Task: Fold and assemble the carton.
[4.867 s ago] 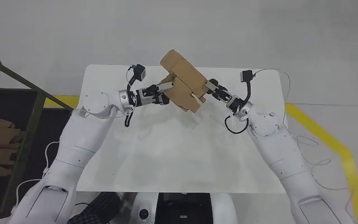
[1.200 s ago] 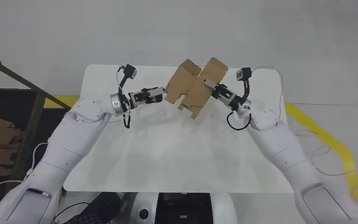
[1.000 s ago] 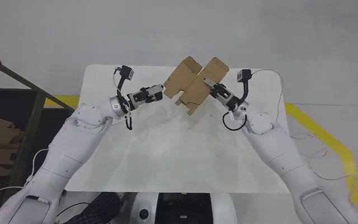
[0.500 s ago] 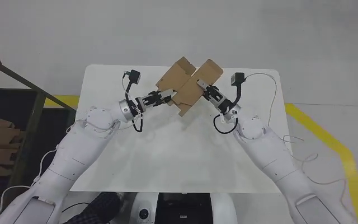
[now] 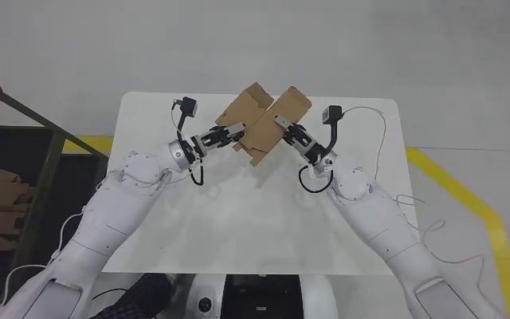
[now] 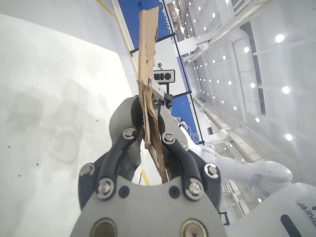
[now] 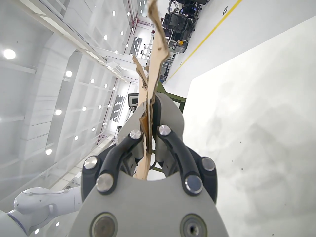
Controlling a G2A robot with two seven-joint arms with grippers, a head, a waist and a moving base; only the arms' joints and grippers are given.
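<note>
Noted since a second ago: flat cardboard carton point(image 5: 261, 124) shifted left to upper centre of top view, above far edge of white table point(image 5: 239, 215). Pinched edge-on by right gripper point(image 5: 283, 127), left gripper's fingers still closing on cardboard. Judged repositioning only; no fold formed yet.

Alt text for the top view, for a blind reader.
Two robot arms have an unassembled brown carton between them over the far side of a white table, the left gripper closing on one edge, the right gripper clamped on the opposite edge.
</note>
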